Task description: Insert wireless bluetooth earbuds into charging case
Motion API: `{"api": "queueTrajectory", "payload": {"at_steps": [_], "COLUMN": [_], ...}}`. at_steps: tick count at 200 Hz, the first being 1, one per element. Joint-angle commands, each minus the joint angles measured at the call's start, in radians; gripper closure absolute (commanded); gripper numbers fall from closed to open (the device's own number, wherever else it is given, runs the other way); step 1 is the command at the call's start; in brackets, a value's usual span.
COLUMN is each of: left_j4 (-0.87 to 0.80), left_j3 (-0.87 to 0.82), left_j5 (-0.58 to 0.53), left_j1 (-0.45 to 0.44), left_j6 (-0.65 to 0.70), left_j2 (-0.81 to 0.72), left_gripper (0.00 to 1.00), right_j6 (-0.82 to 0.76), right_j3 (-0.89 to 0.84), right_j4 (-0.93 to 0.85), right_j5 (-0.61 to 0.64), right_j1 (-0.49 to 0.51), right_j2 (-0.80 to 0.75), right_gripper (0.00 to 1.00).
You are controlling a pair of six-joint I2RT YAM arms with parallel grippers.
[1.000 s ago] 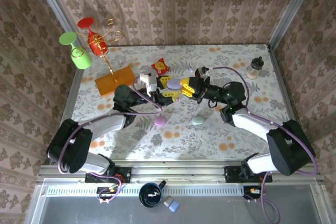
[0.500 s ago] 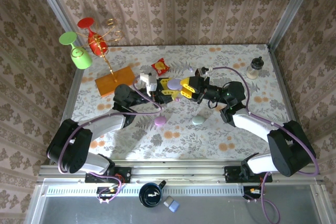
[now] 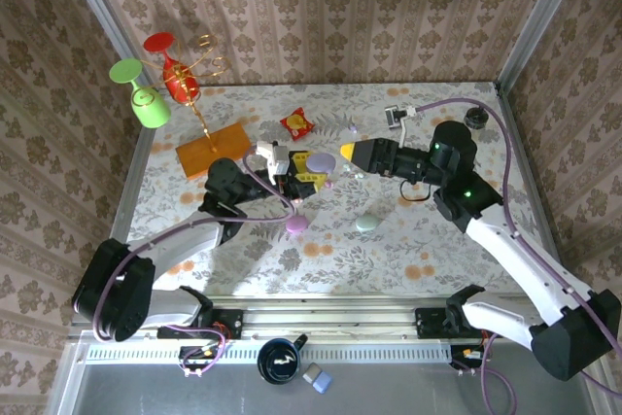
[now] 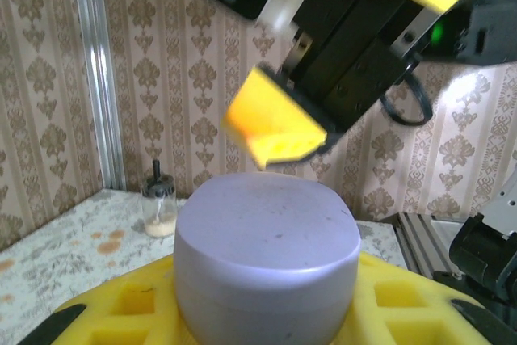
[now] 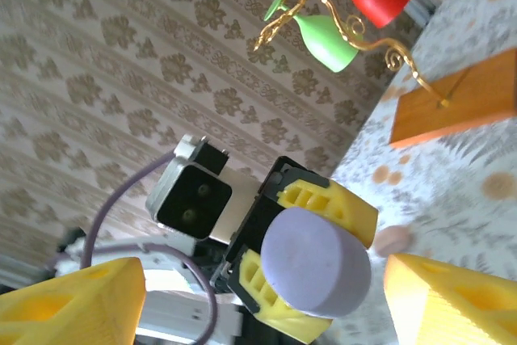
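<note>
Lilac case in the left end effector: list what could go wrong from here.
1. The left end effector alone clamps the smooth, rounded lilac case off the table; a slip would probably drop it.
2. The open right end effector sits close to the case, one yellow fingertip just beside it; a careless approach could knock it loose.
3. The case looks closed, so nothing can be inserted yet.

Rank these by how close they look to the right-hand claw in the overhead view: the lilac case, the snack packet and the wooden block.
1. The lilac case, right beside the open right gripper on its left, clamped in the left gripper.
2. The snack packet, farther left and toward the back wall.
3. The wooden block, far out on the left side.
</note>
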Motion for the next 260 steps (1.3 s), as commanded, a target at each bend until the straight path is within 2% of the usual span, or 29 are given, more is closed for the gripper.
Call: {"api": "queueTrajectory", "payload": {"at_steps": [1,26,43,84,114,175,260], "left_j4": [-0.054,-0.062,-0.06,-0.062,-0.049,-0.038,-0.031], "left_j3": [-0.007,-0.003,0.002,0.008,0.017,-0.001,-0.004], "left_j5": [-0.009,-0.007,-0.001,-0.006,-0.001,0.018,0.035], "left_j1": [0.005,0.006,0.006,0.005,0.006,0.006,0.006], "left_j6": [0.022,0.025,0.025,0.03,0.023,0.036,0.034], "left_j2": [-0.039,-0.041,-0.04,-0.039,-0.029,-0.024,-0.026], "left_gripper": [0.69,0.7,0.7,0.7,0.7,0.71,0.71], "right_j6": [-0.424,-0.723,-0.781,-0.792,-0.807,-0.708,-0.634], "right_j3": [0.054,0.125,0.139,0.138,0.133,0.111,0.139], "right_j4": [-0.196,-0.31,-0.307,-0.254,-0.263,-0.174,-0.172], "right_j5": [0.064,0.219,0.282,0.296,0.369,0.462,0.463], "right_j1": [0.047,0.152,0.18,0.185,0.186,0.175,0.156], "right_j2": [-0.001,0.03,0.066,0.123,0.144,0.126,0.168], "right_gripper": [0.17,0.11,0.1,0.09,0.08,0.12,0.13]}}
